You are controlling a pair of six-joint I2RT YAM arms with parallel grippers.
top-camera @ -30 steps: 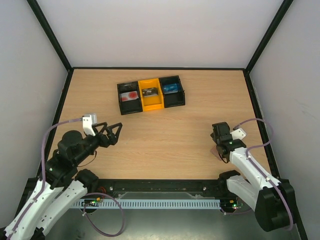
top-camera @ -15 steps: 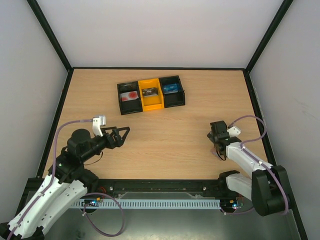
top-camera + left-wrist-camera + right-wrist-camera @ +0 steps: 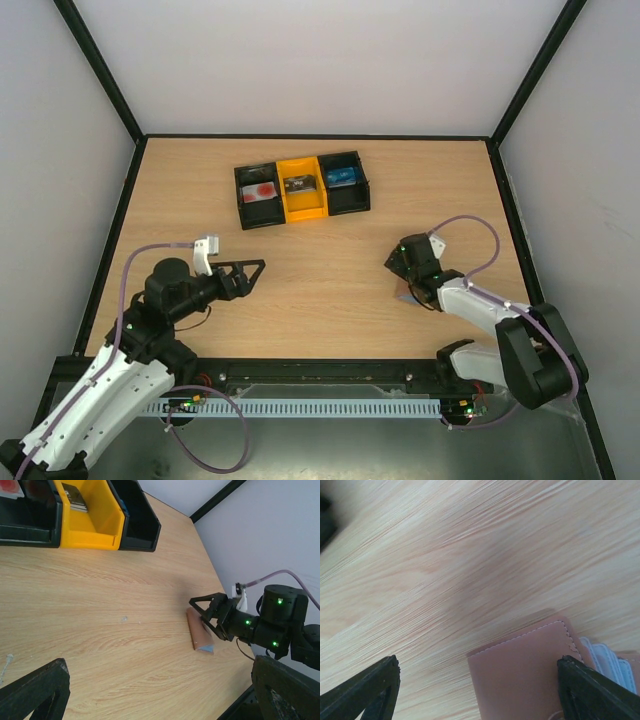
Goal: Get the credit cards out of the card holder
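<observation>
Moved: the right hand (image 3: pixel 398 263) has swung in from the right edge toward the middle of the worktop (image 3: pixel 330 250). The left hand (image 3: pixel 250 272) has reached a little further out over the wood.
Right hand: low over the worktop, jaws spread wide and gripping nothing. Its two black fingers (image 3: pixel 375 687) stand at opposite bottom corners of its wrist view.
Left hand: open and empty, held above bare wood well apart from the holder and facing the right hand across the worktop.
Card holder: the card holder (image 3: pixel 198 634) lies flat on the worktop just under and in front of the right hand. One end reaches in between the open fingers, nearer the one on the right of the wrist view. That finger touches the holder and drags it along the worktop.
Axis: folded shut, pinkish-brown outside up. In the left wrist view its long axis runs from the right hand's fingertips down toward the lower right. A blue-grey sliver shows at the end farther from the hand.
Cards: a pale card with a red round mark (image 3: pixel 261 192) sits in the left black compartment of the black-and-yellow tray (image 3: pixel 283 205) at the far side, well apart from both hands.
Hidden: from above, the right hand covers most of the holder. The right wrist view cuts it off at the bottom edge, showing only a stitched corner and pale layered edges. What lies in the tray's yellow and right compartments is too small to name.
</observation>
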